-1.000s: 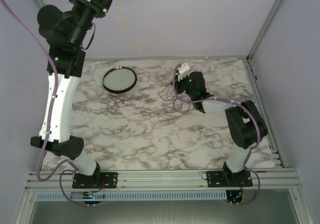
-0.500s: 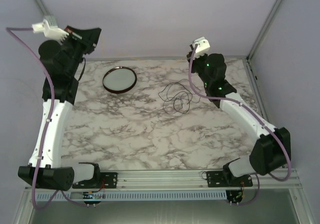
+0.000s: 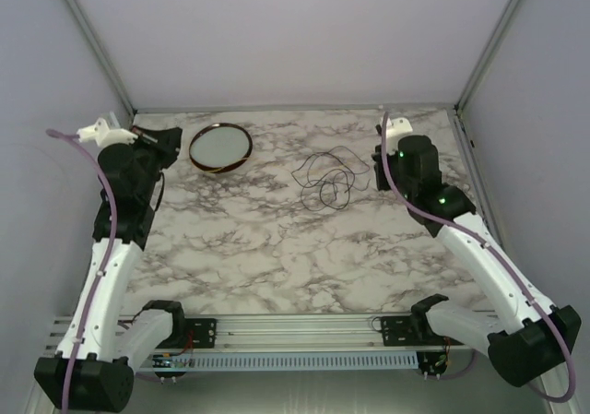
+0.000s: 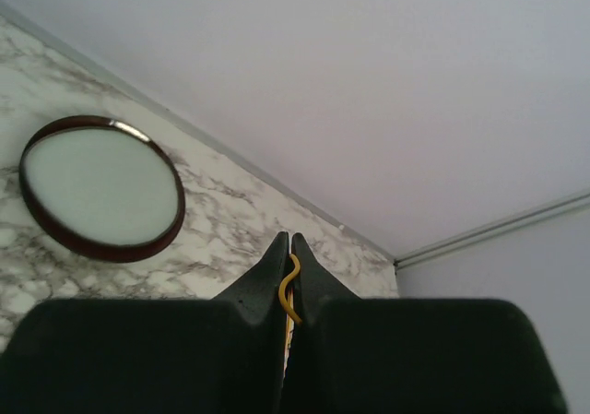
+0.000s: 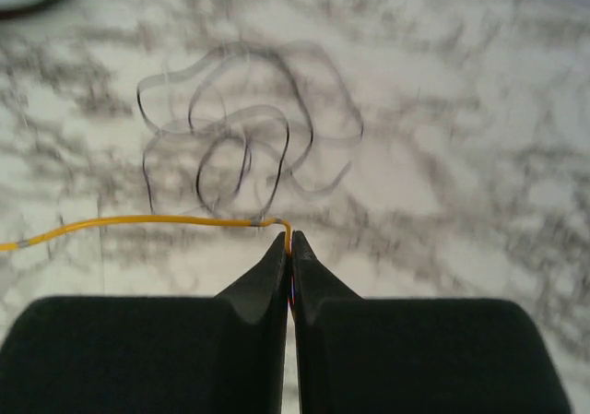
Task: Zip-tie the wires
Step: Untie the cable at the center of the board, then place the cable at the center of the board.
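Observation:
The wires point(image 3: 324, 176) lie as loose dark loops on the marble table, right of centre; in the right wrist view they point(image 5: 241, 128) sit just ahead of the fingertips. My right gripper point(image 3: 380, 165) hangs right of the wires, and in its wrist view it point(image 5: 289, 237) is shut on a thin yellow strand point(image 5: 157, 220) that runs off to the left. My left gripper point(image 3: 169, 141) is at the back left beside the dish, and in its wrist view it point(image 4: 290, 240) is shut on a curled yellow strand point(image 4: 289, 289). No white zip tie is in view.
A round dark-rimmed dish point(image 3: 220, 147) stands at the back left and also shows in the left wrist view point(image 4: 100, 189). Lilac cables run along both arms. Grey walls with metal posts close in the table at the back and on both sides.
The left arm has come down from high up. The left gripper dropped to beside the dish. The right gripper left the wires, rose to the back right, then came to the right of them.

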Robot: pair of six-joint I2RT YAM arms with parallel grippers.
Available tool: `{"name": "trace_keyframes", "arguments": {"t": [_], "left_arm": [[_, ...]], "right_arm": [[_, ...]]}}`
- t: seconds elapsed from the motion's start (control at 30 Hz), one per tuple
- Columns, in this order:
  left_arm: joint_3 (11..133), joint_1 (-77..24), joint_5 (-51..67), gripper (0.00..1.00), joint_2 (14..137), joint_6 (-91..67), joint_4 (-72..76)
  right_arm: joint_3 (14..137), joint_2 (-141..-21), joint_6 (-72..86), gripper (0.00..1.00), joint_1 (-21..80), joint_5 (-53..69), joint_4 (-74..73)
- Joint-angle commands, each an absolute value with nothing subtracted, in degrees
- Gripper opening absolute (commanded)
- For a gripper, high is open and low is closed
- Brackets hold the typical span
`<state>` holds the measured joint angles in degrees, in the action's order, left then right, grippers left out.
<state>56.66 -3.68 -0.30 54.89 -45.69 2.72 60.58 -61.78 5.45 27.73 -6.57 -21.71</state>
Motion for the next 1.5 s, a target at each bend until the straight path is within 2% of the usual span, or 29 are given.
{"name": "trace_keyframes", "arguments": {"t": [0.0, 0.2, 0.33, 0.57, 0.77, 1.17, 1.43, 1.47], "left_arm": [[51.4, -3.4, -4.0, 0.00, 50.1, -47.3, 3.2], [40.2, -3.4, -2.7, 0.00, 45.5, -50.7, 3.5], [33.8, -3.4, -6.0, 0.00, 41.2, -51.8, 2.8], [26.3, -3.4, -9.5, 0.00, 36.7, -53.8, 0.5], [21.6, -3.4, -7.6, 0.00, 36.9, -55.9, 1.7], [14.6, -3.5, -5.0, 0.00, 39.3, -57.5, 7.5], [12.7, -3.7, -4.7, 0.00, 40.5, -58.0, 9.4], [12.7, -3.7, -4.7, 0.00, 40.4, -57.9, 9.4]], "right_arm": [[59.0, -59.5, 12.7, 0.00, 27.4, -7.9, -35.8], [57.8, -61.2, 15.5, 0.00, 27.2, -7.7, -40.5], [57.9, -65.6, 15.2, 0.00, 26.3, -7.8, -41.2], [60.5, -76.8, 13.3, 0.00, 21.8, -16.4, -44.7], [63.0, -84.8, 6.6, 0.00, 19.5, -20.7, -46.4], [63.1, -92.0, 2.9, 0.00, 19.5, -16.6, -46.3], [64.5, -96.4, 2.4, 0.00, 19.4, -22.4, -47.8], [64.4, -96.6, 2.0, 0.03, 19.3, -23.0, -48.1]]}}
